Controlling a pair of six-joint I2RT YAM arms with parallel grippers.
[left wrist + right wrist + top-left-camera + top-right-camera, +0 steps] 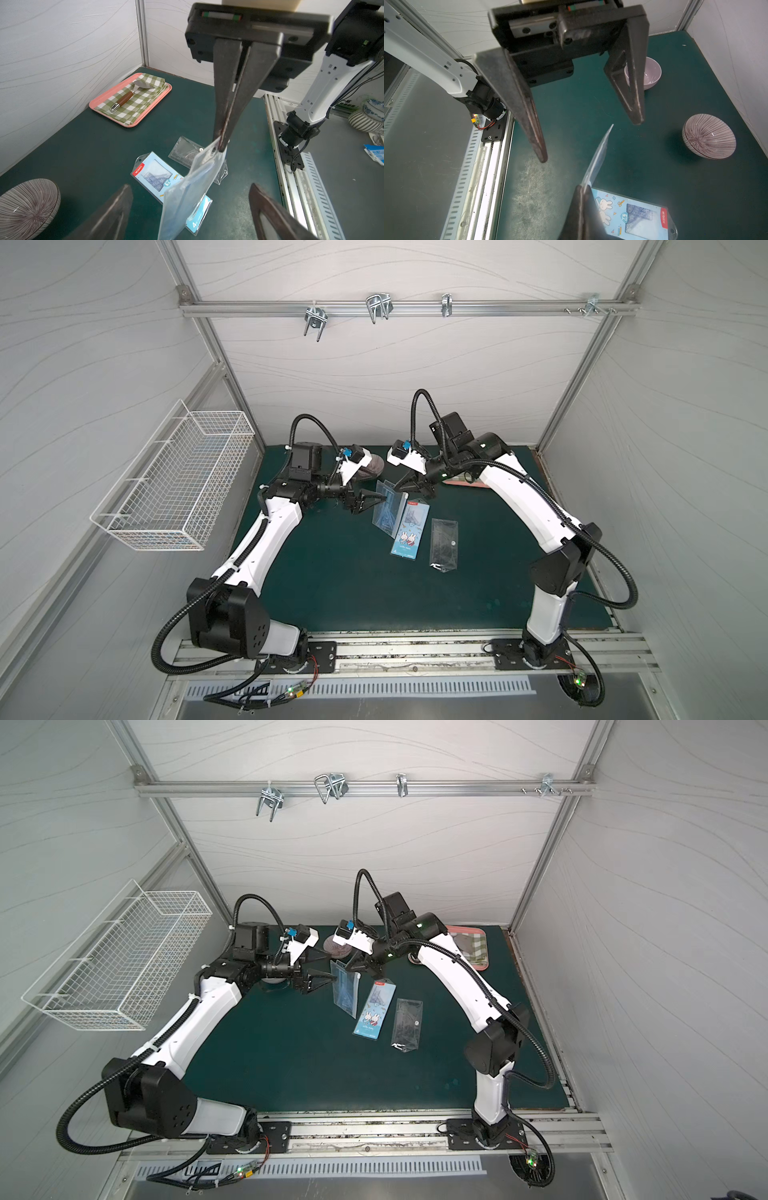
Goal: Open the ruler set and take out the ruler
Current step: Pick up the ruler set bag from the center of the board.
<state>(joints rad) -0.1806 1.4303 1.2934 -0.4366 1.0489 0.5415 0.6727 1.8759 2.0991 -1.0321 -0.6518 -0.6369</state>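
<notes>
**Pouch pinched at one end, open jaws waiting at the other**

The right gripper is clenched on the hang-hole end of the ruler set pouch, lifting it clear of the rabbit-card pack and the clear sleeve, which lie flat below its fingertips. Holding that end probably leaves the far end free to be worked open. The left gripper is spread wide and grips nothing. The pouch's free end reaches into the gap between its fingers, touching neither.

The pouch's long axis runs from the right fingertips towards the left ones, sagging downward. From the right wrist it shows edge-on, so its flat faces are turned toward the left pads, ready for a pinch.
</notes>
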